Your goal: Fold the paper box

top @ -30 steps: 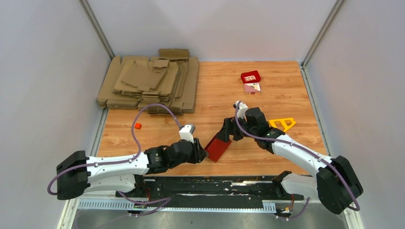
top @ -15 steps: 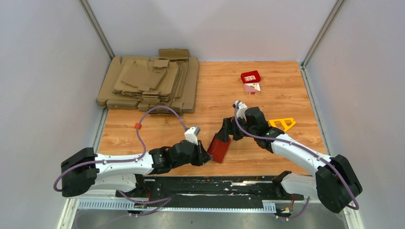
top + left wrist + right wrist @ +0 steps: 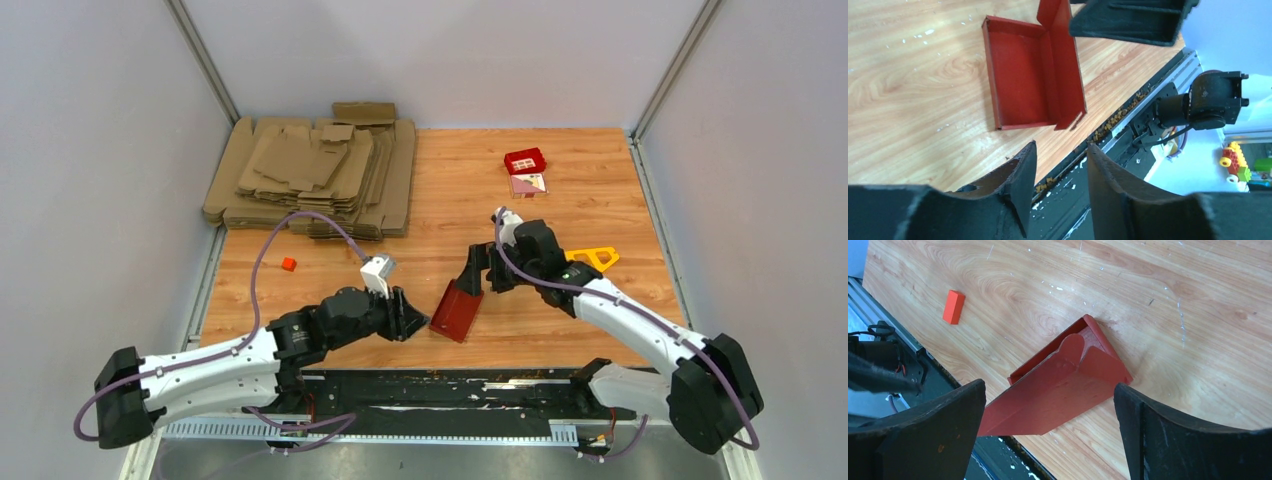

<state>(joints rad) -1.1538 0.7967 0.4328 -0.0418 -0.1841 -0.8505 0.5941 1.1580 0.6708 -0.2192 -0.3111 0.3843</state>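
Box (image 3: 457, 310) lay on the table (image 3: 440, 200) near its front edge, between the two grippers, tray side up with low walls raised along its sides. From the right wrist view I noted one long flap with a rounded tab tilted over the tray, not pressed down. The right gripper (image 3: 480, 282) hovered at the box's far end, fingers spread wide with the flap below the gap; I could not tell whether either finger touched the card. The left gripper (image 3: 408, 318) stood just beside the box's left edge, apart from it, jaws parted a little and holding nothing. An orange block (image 3: 288, 264) lay well apart to the left. A cardboard stack (image 3: 310, 175) occupied the far left corner. A red tile (image 3: 525, 160) and a yellow piece (image 3: 592, 259) lay beyond the right arm.
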